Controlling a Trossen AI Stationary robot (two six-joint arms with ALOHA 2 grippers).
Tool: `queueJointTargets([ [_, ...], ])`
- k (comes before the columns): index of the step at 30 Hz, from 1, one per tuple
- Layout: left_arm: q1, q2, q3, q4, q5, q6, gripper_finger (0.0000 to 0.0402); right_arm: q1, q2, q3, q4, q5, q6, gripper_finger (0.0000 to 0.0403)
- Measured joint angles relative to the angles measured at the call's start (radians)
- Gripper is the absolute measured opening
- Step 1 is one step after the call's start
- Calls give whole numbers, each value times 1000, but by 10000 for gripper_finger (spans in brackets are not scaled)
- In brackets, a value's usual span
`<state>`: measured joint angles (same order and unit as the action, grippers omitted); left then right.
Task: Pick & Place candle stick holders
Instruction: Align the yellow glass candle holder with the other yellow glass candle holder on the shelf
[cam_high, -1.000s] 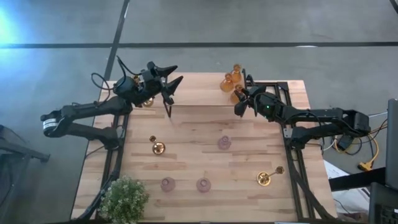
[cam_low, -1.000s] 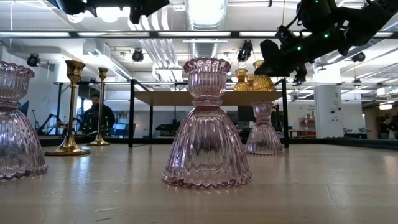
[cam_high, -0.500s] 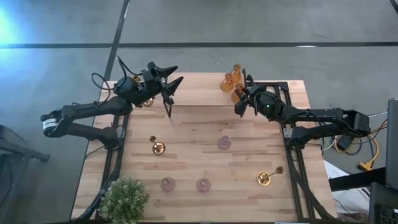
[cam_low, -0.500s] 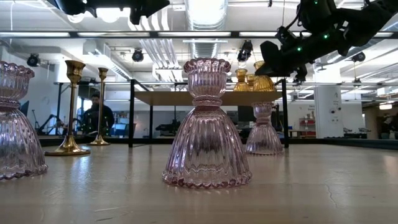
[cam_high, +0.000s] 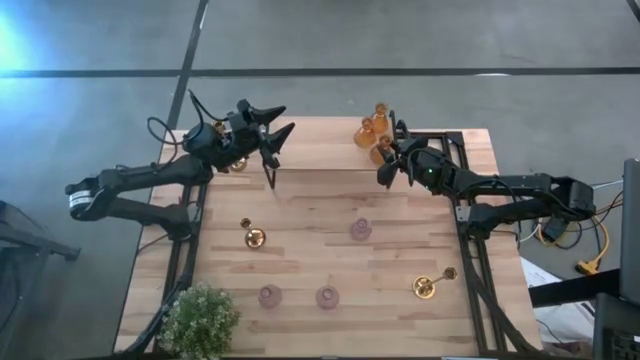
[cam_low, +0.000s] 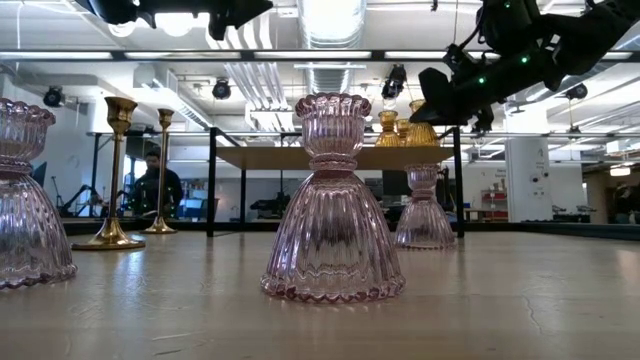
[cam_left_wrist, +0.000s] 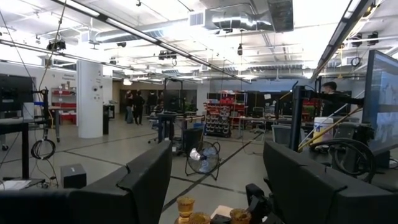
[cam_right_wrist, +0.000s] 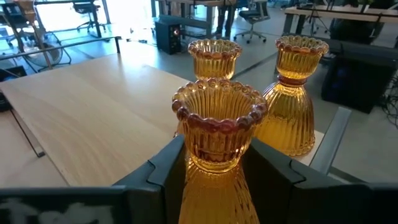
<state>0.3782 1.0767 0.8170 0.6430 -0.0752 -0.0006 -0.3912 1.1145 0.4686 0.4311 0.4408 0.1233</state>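
My right gripper (cam_high: 383, 160) is shut on an amber glass candle stick holder (cam_right_wrist: 217, 130) at the far right of the table. Two more amber holders (cam_right_wrist: 213, 59) (cam_right_wrist: 295, 93) stand on their bases just beyond it, on a raised wooden board (cam_right_wrist: 93, 118). My left gripper (cam_high: 283, 118) hangs open and empty in the air over the board's left part. Three pink holders (cam_high: 360, 229) (cam_high: 269, 295) (cam_high: 327, 297) stand on the table. One gold holder (cam_high: 253, 237) stands mid-left, one (cam_high: 430, 285) is near right, and one (cam_high: 238, 161) shows by the left arm. My right gripper pinches the amber holder's narrow neck (cam_right_wrist: 216, 163), just under its beaded cup, between its two fingers (cam_right_wrist: 163, 171), one on each side. The fingers come nearly level from the table's right side. The holder stands upright. Its base is hidden, so I cannot tell whether it rests on the board.
A green leafy plant (cam_high: 199, 320) stands at the near left corner. The raised board (cam_low: 330, 157) spans the table's far end on dark legs (cam_low: 212, 185). Bare wood lies between the pink holders and the board. A person (cam_low: 155, 190) shows far behind the table.
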Motion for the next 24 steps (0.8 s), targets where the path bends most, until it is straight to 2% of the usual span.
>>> queueJointTargets([
  [7, 0, 0, 0, 0, -3, 0, 257, 0, 0, 0, -7, -5, -15, 148],
  [18, 0, 0, 0, 0, -2, 0, 257, 0, -1, 31, -19, -7, -95, 239],
  [24, 0, 0, 0, 0, -2, 0, 257, 0, -6, 110, -223, -5, -88, 268],
])
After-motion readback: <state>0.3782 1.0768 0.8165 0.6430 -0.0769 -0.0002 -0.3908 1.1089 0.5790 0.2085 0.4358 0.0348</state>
